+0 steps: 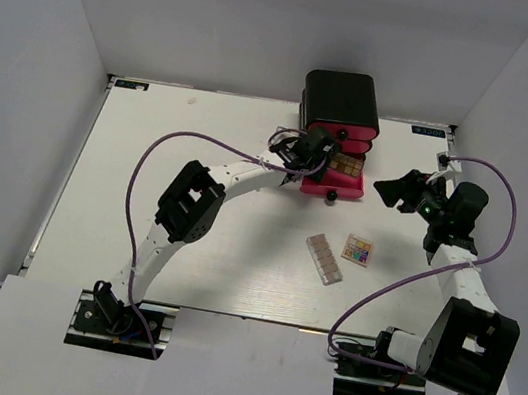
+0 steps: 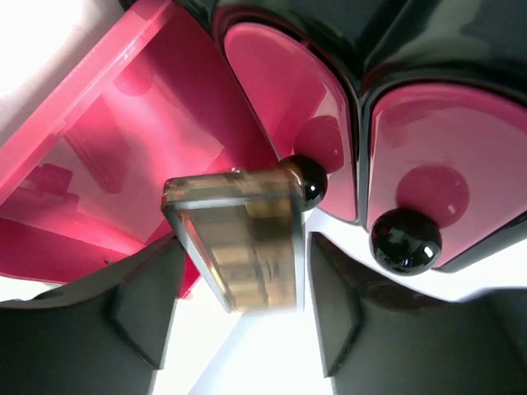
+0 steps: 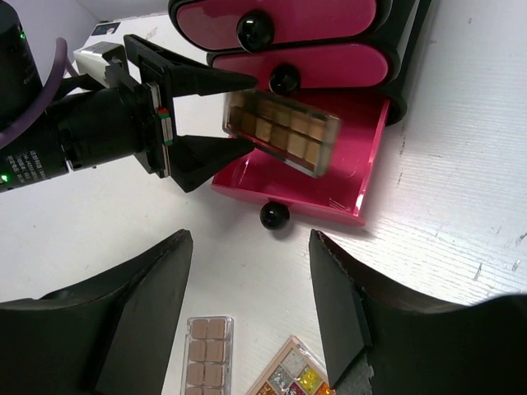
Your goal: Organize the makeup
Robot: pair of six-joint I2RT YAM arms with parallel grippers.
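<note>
The brown palette (image 3: 280, 132) hangs tilted over the open bottom drawer (image 3: 329, 197) of the black box (image 1: 340, 104). My left gripper (image 3: 251, 111) is opening around its near end; in the left wrist view the palette (image 2: 247, 239) sits between the fingers (image 2: 148, 288). A clear pinkish palette (image 1: 325, 259) and a small square multicolour palette (image 1: 358, 250) lie on the table in front of the box. My right gripper (image 1: 399, 192) hovers open to the right of the drawer, above both palettes (image 3: 207, 362) (image 3: 292, 377), with nothing between its fingers (image 3: 338, 296).
The box stands at the back middle of the white table (image 1: 149, 158). Its two upper pink drawers (image 3: 280, 16) are shut, each with a black knob (image 3: 284, 80). The pulled-out drawer's knob (image 3: 274, 216) points toward me. Grey walls surround the table.
</note>
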